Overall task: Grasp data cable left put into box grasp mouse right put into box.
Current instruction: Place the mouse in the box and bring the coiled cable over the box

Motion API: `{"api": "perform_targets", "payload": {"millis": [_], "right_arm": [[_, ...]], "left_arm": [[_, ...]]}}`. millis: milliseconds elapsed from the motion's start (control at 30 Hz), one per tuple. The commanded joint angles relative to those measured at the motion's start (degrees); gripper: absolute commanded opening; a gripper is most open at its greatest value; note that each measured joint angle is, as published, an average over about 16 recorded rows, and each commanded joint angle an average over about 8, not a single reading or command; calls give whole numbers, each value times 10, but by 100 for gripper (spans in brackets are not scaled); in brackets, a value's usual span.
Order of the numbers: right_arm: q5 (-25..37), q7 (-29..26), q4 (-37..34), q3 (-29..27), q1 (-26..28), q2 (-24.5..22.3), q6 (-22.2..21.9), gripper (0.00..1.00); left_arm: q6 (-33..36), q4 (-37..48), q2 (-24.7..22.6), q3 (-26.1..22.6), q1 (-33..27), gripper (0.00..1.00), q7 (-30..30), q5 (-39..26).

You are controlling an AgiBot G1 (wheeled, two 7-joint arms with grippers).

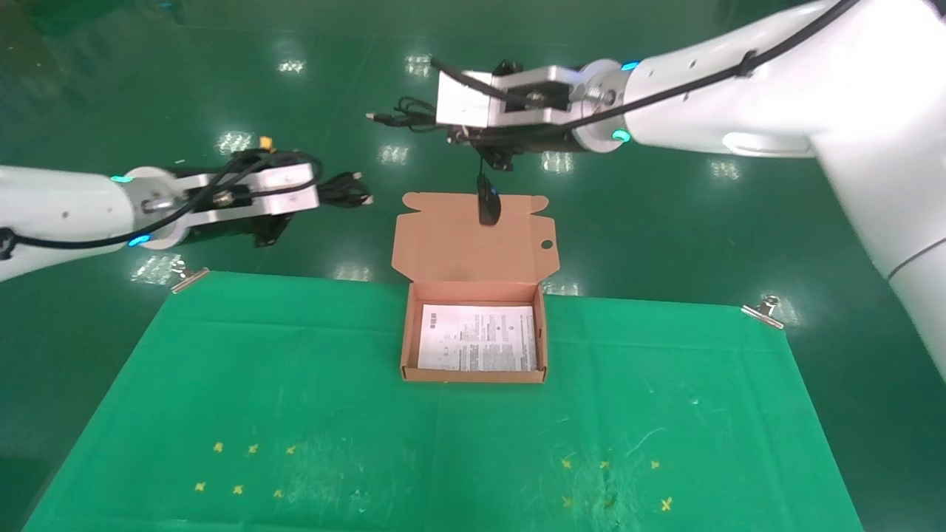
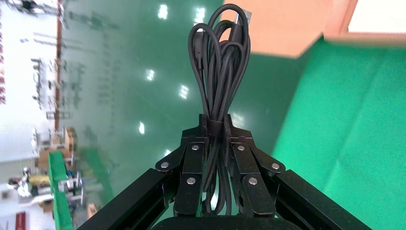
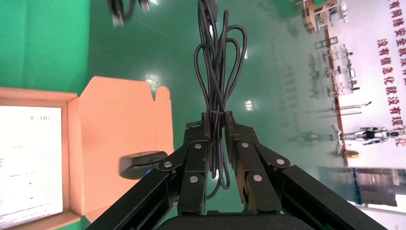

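Head view showed my left gripper [image 1: 325,193] up in the air, off the far left corner of the green cloth [image 1: 295,384]. My left jaws were squeezed shut on the data cable [image 2: 221,72]. The looped bundle ran right between my left fingers [image 2: 192,163], and most of it stuck out past the tips, pointing toward the box [image 1: 474,375].

My right gripper [image 1: 417,118] was high up too, beyond the far edge of the cloth and over the open lid of the box. Those jaws were pinched tight on the mouse's thin black cord [image 3: 218,62], which lay bunched up between my right fingers [image 3: 251,163]. The mouse [image 1: 488,204] was not in my jaws. It hung down below them on its cord, in front of the lid.

The box sat open at the middle of the far edge of the cloth. A white leaflet [image 1: 477,338] lay flat inside it.
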State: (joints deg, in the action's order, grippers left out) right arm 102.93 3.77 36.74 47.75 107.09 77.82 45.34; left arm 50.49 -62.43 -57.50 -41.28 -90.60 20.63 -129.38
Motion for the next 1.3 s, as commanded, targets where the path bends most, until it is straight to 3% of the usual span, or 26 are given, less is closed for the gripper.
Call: {"api": "perform_targets", "payload": {"millis": [33,500,1067,1100,1300], "right_arm": [[-6,1,-6,9,-2,1,-8,0],[-97,-53,9,100,-56,6,-47,0],[-172,-146,-43,220,-104,6,-117,0],[-176,-148,-45,225,-104,6,-117,4],[-187,-152,-49,247,-104,6,-113,79]], "left_arm": [[4,1,7,-1,2,0,6,-11],[52,-30,26,-9,14,0,108,-134],[64,-55,28,-9,22,0,134,-155],[65,-55,28,-9,22,0,135,-155],[65,-56,28,-9,22,0,135,-156]]}}
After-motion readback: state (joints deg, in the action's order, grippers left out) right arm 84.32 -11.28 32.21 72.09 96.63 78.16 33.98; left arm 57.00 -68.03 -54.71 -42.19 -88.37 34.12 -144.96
